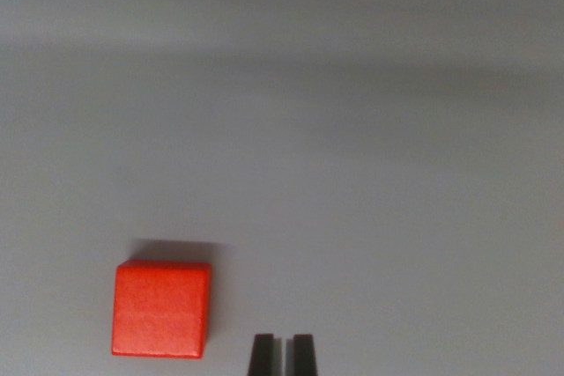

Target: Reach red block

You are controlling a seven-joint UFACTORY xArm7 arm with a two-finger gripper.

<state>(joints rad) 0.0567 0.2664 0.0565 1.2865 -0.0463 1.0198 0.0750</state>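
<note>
The gripper (283, 354) shows at the bottom edge of the wrist view as two dark fingertips (263, 355) standing upright and parallel. Only a thin sliver of pale surface shows between them, so the jaws are nearly together and hold nothing. The red block (161, 309) lies on the grey table (352, 129), off to the wrist view's left of the gripper and near it, with a clear strip of table between the block's right side and the nearer fingertip. The block sits flat and roughly square to the view, its top face lit bright orange-red, a soft shadow along its far edge. Nothing touches the block.
</note>
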